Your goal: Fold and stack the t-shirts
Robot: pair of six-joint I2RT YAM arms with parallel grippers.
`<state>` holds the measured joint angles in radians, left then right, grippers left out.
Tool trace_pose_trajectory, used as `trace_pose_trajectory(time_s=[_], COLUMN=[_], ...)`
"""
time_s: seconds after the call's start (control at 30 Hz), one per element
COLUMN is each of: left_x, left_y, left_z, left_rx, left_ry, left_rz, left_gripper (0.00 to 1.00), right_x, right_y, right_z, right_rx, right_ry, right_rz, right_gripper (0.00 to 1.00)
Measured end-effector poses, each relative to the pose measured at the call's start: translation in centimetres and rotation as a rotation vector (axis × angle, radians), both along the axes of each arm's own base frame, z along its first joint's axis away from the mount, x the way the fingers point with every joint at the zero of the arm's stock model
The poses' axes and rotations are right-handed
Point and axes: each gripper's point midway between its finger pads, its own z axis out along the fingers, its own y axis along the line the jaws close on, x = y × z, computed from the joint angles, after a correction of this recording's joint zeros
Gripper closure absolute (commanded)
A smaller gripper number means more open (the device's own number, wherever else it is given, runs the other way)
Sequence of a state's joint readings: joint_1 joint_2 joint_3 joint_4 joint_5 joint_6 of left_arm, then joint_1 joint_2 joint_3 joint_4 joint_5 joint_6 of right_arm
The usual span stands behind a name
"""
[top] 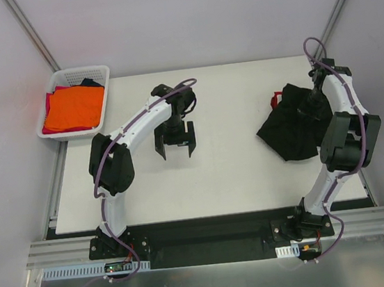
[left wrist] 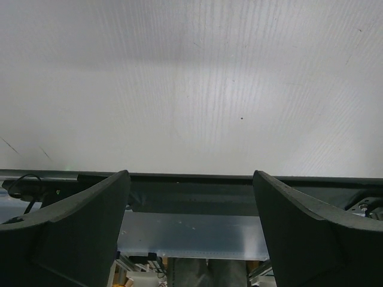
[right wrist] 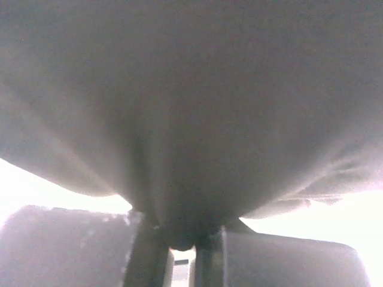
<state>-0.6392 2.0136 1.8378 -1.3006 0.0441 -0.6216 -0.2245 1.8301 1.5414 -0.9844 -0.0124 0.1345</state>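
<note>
Cloth of the black t-shirt [top: 292, 131], crumpled at the right side of the table [top: 231, 180], is clamped in the right gripper [right wrist: 179, 236]. The left gripper [top: 176, 147] hangs spread and empty mid-table. Lifting slowly should unfurl it.

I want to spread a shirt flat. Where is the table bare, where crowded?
Bare: the middle of the table, between the open left claw and the black t-shirt; also the near strip between both arms. Crowded: the far left corner with the white basket, and the right side, where the right claw grips the shirt.
</note>
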Motion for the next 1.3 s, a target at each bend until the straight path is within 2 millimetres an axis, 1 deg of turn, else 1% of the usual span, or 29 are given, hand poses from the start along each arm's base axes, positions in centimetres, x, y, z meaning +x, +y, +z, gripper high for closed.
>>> trace_pose_trajectory(time_s=[0.07, 0.17, 0.27, 0.33, 0.5, 0.7, 0.83, 0.97, 1.1, 1.13, 1.17, 1.2, 1.3], left_x=[0.1, 0.2, 0.4, 0.6, 1.0, 1.0, 1.1, 1.3, 1.6, 1.7, 1.9, 1.9, 2.2], left_y=[0.0, -0.1, -0.1, -0.1, 0.2, 0.2, 0.2, 0.3, 0.5, 0.6, 0.7, 0.7, 0.9], left_z=[0.1, 0.4, 0.6, 0.7, 0.8, 0.8, 0.8, 0.8, 0.8, 0.8, 0.8, 0.8, 0.8], left_rx=[-0.001, -0.004, -0.010, -0.013, -0.014, -0.015, -0.018, -0.020, -0.024, -0.026, -0.027, -0.027, -0.030], left_ry=[-0.003, -0.008, -0.018, -0.022, -0.026, -0.027, -0.030, -0.031, -0.033, -0.034, -0.036, -0.037, -0.040], left_rz=[-0.001, -0.005, -0.006, -0.003, 0.010, 0.010, 0.009, 0.014, 0.027, 0.030, 0.033, 0.036, 0.044], left_gripper=[0.16, 0.16, 0.16, 0.16, 0.16, 0.16, 0.16, 0.16, 0.16, 0.16, 0.16, 0.15, 0.16], right_x=[1.2, 3.6, 4.4, 4.3, 2.7, 0.8, -0.2, 0.3, 1.0, 1.2, 1.4, 1.6, 2.1], right_y=[-0.5, -1.5, -2.4, -2.8, -3.9, -6.1, -7.8, -9.6, -10.9, -11.2, -11.3, -11.5, -11.8], right_z=[1.2, 3.6, 5.5, 5.8, 5.7, 5.6, 6.4, 8.0, 8.6, 8.5, 8.4, 8.2, 6.6], right_rx=[-0.011, -0.046, -0.083, -0.101, -0.132, -0.173, -0.194, -0.211, -0.217, -0.216, -0.213, -0.210, -0.194], right_ry=[-0.028, -0.110, -0.153, -0.150, -0.089, -0.029, -0.008, -0.038, -0.045, -0.044, -0.038, -0.028, 0.010], right_rz=[-0.009, -0.021, -0.034, -0.042, -0.068, -0.121, -0.166, -0.202, -0.208, -0.206, -0.203, -0.198, -0.180], right_gripper=[0.95, 0.93, 0.92, 0.92, 0.92, 0.91, 0.93, 0.92, 0.89, 0.86, 0.77, 0.55, 0.20])
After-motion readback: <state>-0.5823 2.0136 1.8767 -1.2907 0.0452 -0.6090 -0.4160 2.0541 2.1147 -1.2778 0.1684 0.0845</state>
